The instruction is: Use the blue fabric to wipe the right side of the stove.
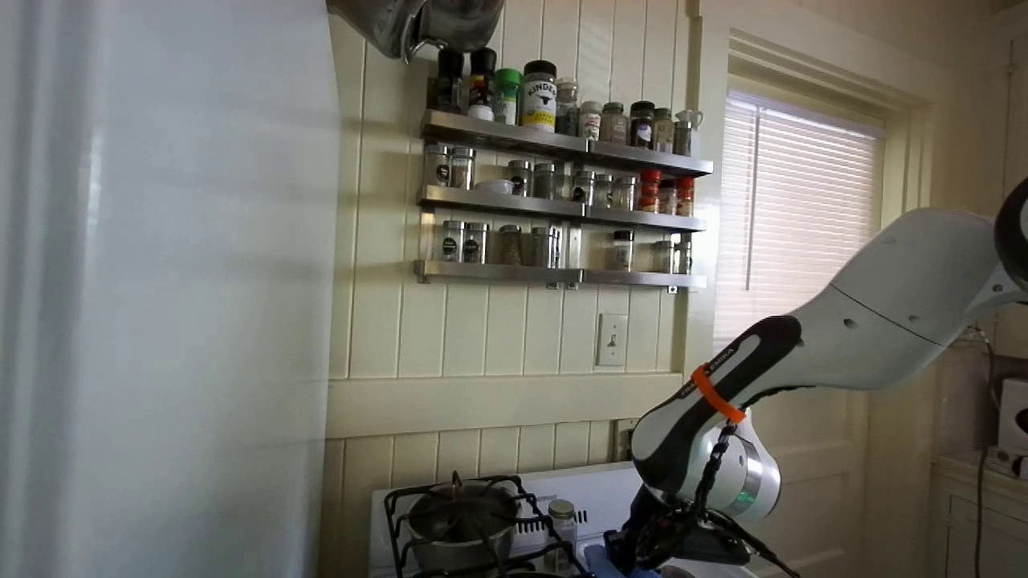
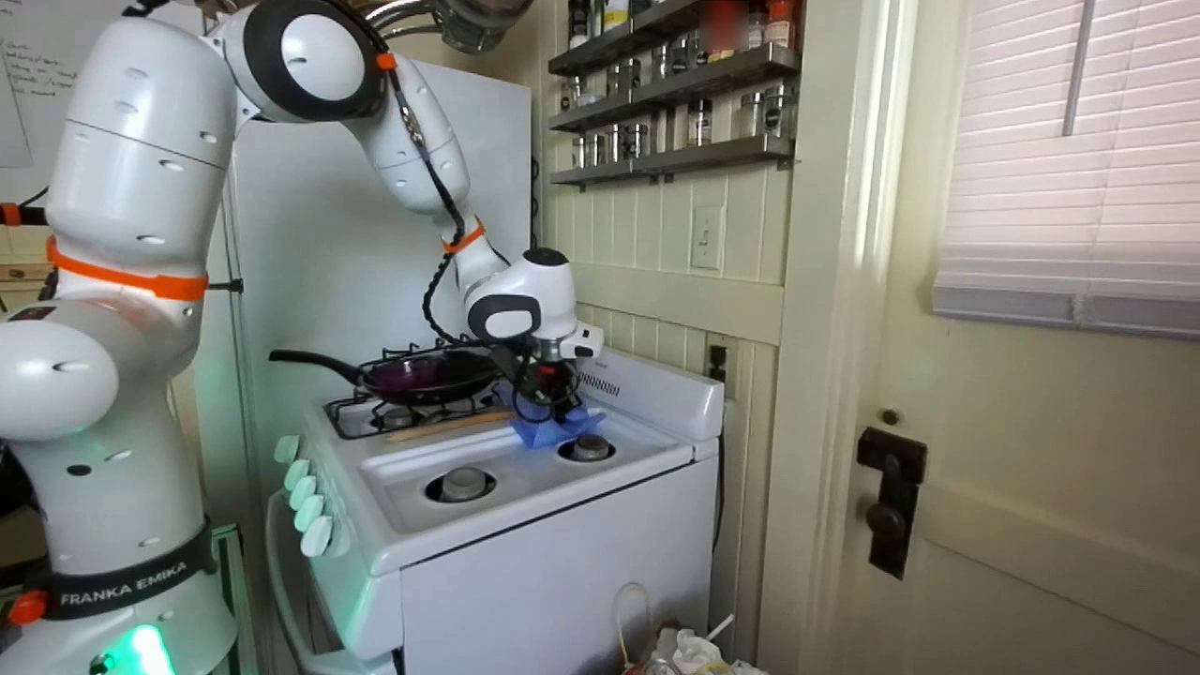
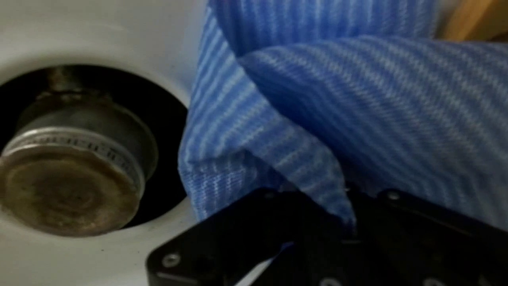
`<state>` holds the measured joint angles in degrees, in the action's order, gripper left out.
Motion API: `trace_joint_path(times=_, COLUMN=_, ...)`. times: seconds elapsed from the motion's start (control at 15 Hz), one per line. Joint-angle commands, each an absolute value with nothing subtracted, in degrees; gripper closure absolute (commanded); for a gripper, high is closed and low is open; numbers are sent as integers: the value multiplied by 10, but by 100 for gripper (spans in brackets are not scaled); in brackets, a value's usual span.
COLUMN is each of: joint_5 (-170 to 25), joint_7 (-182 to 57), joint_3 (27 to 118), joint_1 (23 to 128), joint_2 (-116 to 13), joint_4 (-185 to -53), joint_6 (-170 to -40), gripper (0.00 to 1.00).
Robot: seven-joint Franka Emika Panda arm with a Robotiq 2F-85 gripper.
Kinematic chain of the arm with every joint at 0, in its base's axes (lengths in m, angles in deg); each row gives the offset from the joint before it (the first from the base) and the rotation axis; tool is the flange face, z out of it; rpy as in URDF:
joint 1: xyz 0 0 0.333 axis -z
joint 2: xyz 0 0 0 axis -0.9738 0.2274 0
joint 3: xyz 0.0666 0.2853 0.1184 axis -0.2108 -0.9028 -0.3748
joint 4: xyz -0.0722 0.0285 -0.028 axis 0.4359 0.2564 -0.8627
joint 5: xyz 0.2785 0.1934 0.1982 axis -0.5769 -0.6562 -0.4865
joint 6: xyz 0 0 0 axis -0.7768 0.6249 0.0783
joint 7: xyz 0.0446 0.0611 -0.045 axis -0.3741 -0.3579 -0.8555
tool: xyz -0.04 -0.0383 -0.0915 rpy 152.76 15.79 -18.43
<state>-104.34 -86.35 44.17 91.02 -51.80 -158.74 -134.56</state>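
Note:
The blue fabric (image 2: 544, 432) lies bunched on the white stove (image 2: 527, 469), beside the rear burner (image 2: 591, 448) of the stove's uncovered side. My gripper (image 2: 560, 405) is low over the stove top, fingers pointing down. In the wrist view the gripper (image 3: 325, 206) is shut on a fold of the striped blue fabric (image 3: 381, 103). The rest of the fabric spreads out past the fingers, and the burner (image 3: 71, 190) is beside it. In an exterior view only a small piece of the fabric (image 1: 598, 562) shows below the gripper (image 1: 634, 550).
A dark frying pan (image 2: 431, 377) sits on the black grates (image 2: 352, 420). A wooden utensil (image 2: 450, 428) lies beside them, near the fabric. A front burner (image 2: 464, 484) stands bare. A pot (image 1: 462, 526) and a jar (image 1: 562, 522) stand near the stove's back panel (image 2: 656, 386).

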Motion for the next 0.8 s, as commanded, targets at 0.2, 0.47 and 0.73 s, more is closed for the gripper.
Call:
trace_joint_path(times=0.2, joint_5=-1157, joint_7=-991, joint_3=419, joint_1=933, joint_2=-564, joint_4=-1674, joint_6=-1255, gripper=100)
trace_joint_path(times=0.47, joint_5=-1141, joint_7=-939, joint_3=508, joint_1=875, joint_2=-635, joint_4=-1762, joint_6=-1220, gripper=100)
trace_joint_path(times=0.73, joint_5=-1107, joint_7=-847, joint_3=583, joint_1=824, joint_2=-701, joint_4=-1827, joint_6=-1221, gripper=100)
